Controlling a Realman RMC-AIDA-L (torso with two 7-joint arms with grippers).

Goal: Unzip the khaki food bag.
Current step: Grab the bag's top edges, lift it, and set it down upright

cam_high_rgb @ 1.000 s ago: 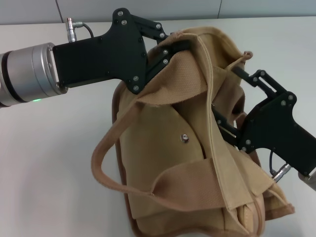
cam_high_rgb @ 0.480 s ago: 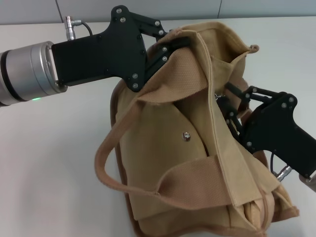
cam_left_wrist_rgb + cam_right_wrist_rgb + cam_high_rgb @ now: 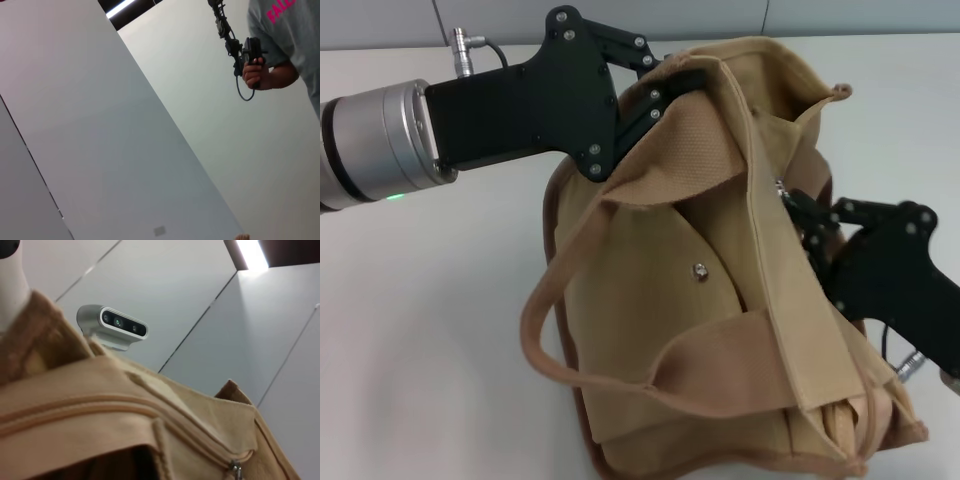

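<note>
While left pincer (image 3: 665, 95) clamps khaki food bag (image 3: 720, 300) top, right pincer (image 3: 798, 215), grip indiscernible, meets zipper line just beside.

Evenly and brightly lit from overhead, with soft shadow on the white table (image 3: 440, 330) beneath the khaki food bag (image 3: 720, 330). Glaring ceiling strip light (image 3: 252, 254) in the right wrist view; nearest canvas there slightly soft. Washed-out pale panels in the left wrist view.

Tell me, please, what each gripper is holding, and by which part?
The left gripper clamps the khaki food bag by its upper rear edge; the right gripper pinches its zipper pull.
</note>
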